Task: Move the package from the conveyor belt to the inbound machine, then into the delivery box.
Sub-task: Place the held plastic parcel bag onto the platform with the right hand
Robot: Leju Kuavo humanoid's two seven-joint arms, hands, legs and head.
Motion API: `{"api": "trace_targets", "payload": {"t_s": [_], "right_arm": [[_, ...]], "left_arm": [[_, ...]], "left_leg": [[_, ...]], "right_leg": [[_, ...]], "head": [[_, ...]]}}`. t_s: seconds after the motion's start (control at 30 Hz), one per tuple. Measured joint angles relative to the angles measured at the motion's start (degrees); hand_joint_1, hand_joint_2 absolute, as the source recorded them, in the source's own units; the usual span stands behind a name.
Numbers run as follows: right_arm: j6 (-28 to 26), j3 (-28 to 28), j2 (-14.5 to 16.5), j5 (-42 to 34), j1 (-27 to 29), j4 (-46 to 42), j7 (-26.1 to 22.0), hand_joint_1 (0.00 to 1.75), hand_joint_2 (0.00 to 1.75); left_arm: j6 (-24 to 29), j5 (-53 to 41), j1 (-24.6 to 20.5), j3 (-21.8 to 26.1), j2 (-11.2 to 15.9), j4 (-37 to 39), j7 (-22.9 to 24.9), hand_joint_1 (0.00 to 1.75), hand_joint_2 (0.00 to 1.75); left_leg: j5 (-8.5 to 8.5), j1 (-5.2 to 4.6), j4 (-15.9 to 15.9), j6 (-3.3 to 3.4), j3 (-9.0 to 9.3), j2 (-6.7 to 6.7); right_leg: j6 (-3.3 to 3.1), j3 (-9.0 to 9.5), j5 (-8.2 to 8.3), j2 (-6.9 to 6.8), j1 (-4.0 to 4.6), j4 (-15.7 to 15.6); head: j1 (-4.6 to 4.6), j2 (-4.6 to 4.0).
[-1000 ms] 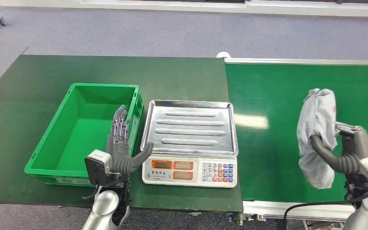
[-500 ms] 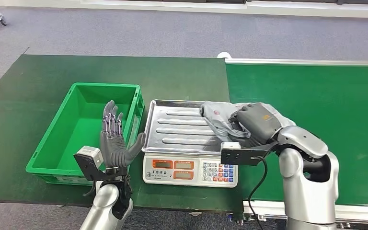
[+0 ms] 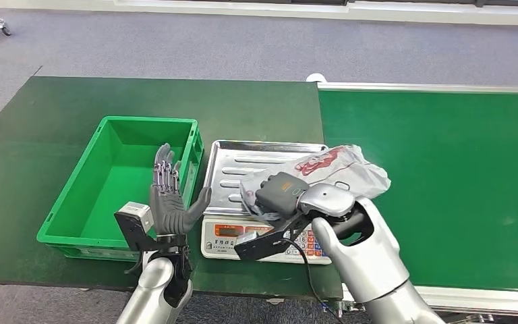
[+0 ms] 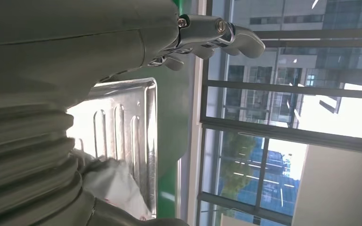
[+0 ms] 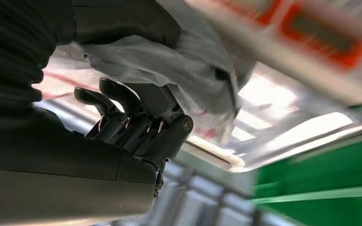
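Note:
The package (image 3: 340, 165), a crumpled grey-white plastic bag with red print, lies over the right and front part of the scale's steel tray (image 3: 229, 169). My right hand (image 3: 280, 192) grips its near left end, low over the tray's front. The right wrist view shows the package (image 5: 179, 61) bunched between the thumb and the curled fingers (image 5: 132, 122). Raised and open, palm toward the scale, my left hand (image 3: 168, 199) stands between the green delivery box (image 3: 108, 182) and the scale, holding nothing. The tray (image 4: 122, 127) and the package (image 4: 108, 181) appear in the left wrist view.
The scale's keypad and display panel (image 3: 226, 236) face me at the table's front edge. The green conveyor belt (image 3: 445, 182) runs along the right with a white rail. The dark green table (image 3: 54, 115) spreads behind and left of the box.
My right hand has carried the package from the belt onto the scale tray and further left and toward me. The left hand has shifted only slightly.

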Motion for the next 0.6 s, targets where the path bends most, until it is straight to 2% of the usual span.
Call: {"api": "trace_targets", "payload": {"t_s": [0.1,0.23,0.3,0.37,0.43,0.47,0.6], "right_arm": [[0.0,1.8,1.2,-2.0,-0.1,3.3,-4.8,1.75,1.75],[0.0,3.1,2.4,-3.6,-0.1,6.0,-7.2,1.75,1.75],[0.0,3.6,2.7,-3.6,-0.2,7.1,-7.1,1.27,1.75],[0.0,4.1,2.8,-3.7,-0.2,8.1,-6.2,0.48,1.75],[0.0,4.1,2.8,-4.0,-0.1,8.6,-5.6,0.08,1.75],[0.0,3.7,2.8,-4.2,0.0,8.7,-5.9,0.00,1.75],[0.0,0.7,2.8,-5.4,1.7,8.0,-8.3,0.00,1.75]], "left_arm": [[0.0,0.1,-0.5,-0.2,0.0,0.8,0.0,0.00,1.75],[-0.3,0.1,-1.2,-0.5,0.0,1.7,0.0,0.00,1.75],[-0.6,0.0,-1.4,-0.5,-0.1,2.0,0.0,0.00,1.75],[-1.2,-0.4,-1.6,-0.6,-0.3,2.3,0.1,0.00,1.75],[-1.9,-1.1,-1.9,-0.7,-0.7,2.5,0.2,0.00,1.75],[-2.1,-1.4,-2.2,-0.8,-0.9,2.7,0.3,0.00,1.75],[-2.8,-1.9,-3.0,-1.2,-1.5,3.6,0.4,0.00,1.75]], "left_leg": [[0.00,0.00,0.0,0.00,-0.01,-0.02],[0.00,0.00,0.0,0.00,-0.02,-0.02],[0.00,-0.01,0.0,0.00,-0.01,-0.02],[0.00,-0.01,0.0,0.00,-0.01,-0.03],[0.00,-0.01,0.0,0.00,0.00,-0.02],[0.00,-0.01,0.0,0.00,0.01,-0.02],[0.00,-0.02,0.0,0.00,0.02,-0.02]], "right_leg": [[-0.01,0.00,-0.01,-0.02,0.00,0.0],[-0.02,-0.01,-0.02,-0.03,-0.01,0.0],[-0.02,-0.01,-0.02,-0.04,-0.01,0.0],[-0.02,-0.02,-0.02,-0.05,-0.01,0.0],[-0.02,-0.02,-0.01,-0.04,-0.03,0.0],[-0.02,-0.02,-0.01,-0.04,-0.03,0.0],[-0.01,-0.01,-0.01,-0.04,-0.03,0.0]], "head": [[0.00,0.00],[-0.01,0.00],[0.00,0.00],[0.00,0.00],[0.00,0.00],[0.00,0.00],[0.00,0.00]]}}
